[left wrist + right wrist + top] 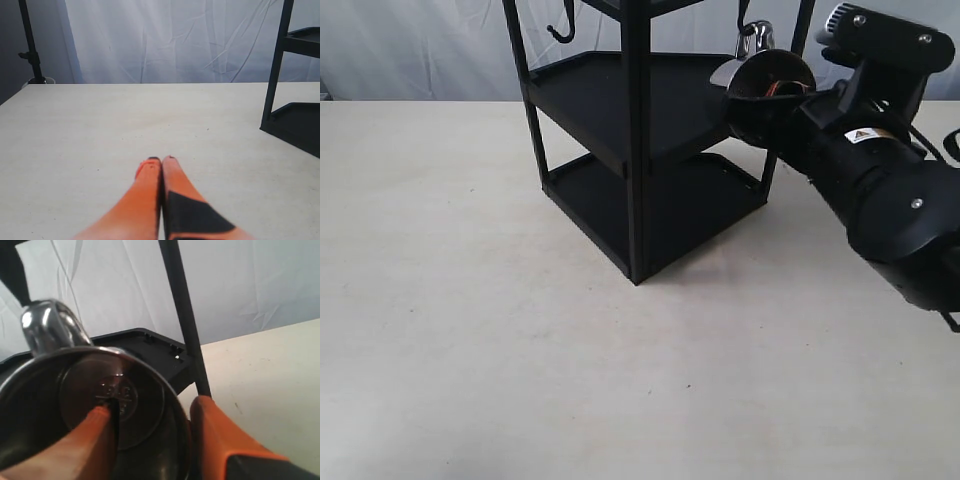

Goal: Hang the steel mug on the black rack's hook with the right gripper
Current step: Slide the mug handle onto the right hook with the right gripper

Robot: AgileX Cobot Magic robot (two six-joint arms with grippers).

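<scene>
Far to the left of the right gripper, the left gripper [161, 161] is held well above the pale table [470, 300], its orange fingers [145, 200] pressed together with nothing between them. Ahead of it and off to one side, a black post and the lower tray of the black rack [295, 120] are standing on the table, well apart from those fingers.

In the exterior view a hook [560, 30] is hanging under the rack's upper tier, well to the left of the right gripper and bare. The black rack [635, 150] is sitting between that hook and the arm, its front post and its lipped middle tray lying just left of the mug.

The right gripper [760, 100] is part open around the wall of the steel mug [760, 75], which is tilted on its side, open mouth toward the wrist camera. One orange finger [85, 440] is sitting inside the mug, the other outside the wall, so the jaws are open around the rim. The mug's looped handle [50, 322] is pointing upward, close under a second black hook [744, 18]; whether the two are touching is hard to tell. A thin rack post [185, 315] is standing just beyond the mug.
</scene>
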